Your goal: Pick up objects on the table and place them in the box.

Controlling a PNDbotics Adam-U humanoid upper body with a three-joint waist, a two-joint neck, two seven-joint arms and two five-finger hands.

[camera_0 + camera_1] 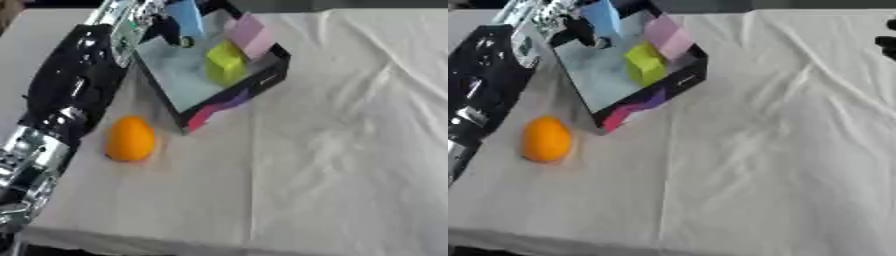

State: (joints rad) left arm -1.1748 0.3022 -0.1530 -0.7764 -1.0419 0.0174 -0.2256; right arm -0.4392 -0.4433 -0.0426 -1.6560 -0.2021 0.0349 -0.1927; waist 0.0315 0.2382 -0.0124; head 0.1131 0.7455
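A black box (262, 82) with a pale floor sits tilted at the back left of the table. Inside it lie a yellow block (226, 62) and a pink block (249, 34). My left arm runs up the left side, and my left hand (140, 22) is over the box's far left corner. Its fingers are curled round a light blue block (185, 17) held above the box floor. An orange (130, 138) lies on the cloth just left of the box's near corner, beside my forearm. Dark shapes at the right edge look like my right hand (885, 44).
A wrinkled white cloth (350, 150) covers the table, with wide open room to the right of the box and in front of it. The table's front edge runs along the bottom of the view.
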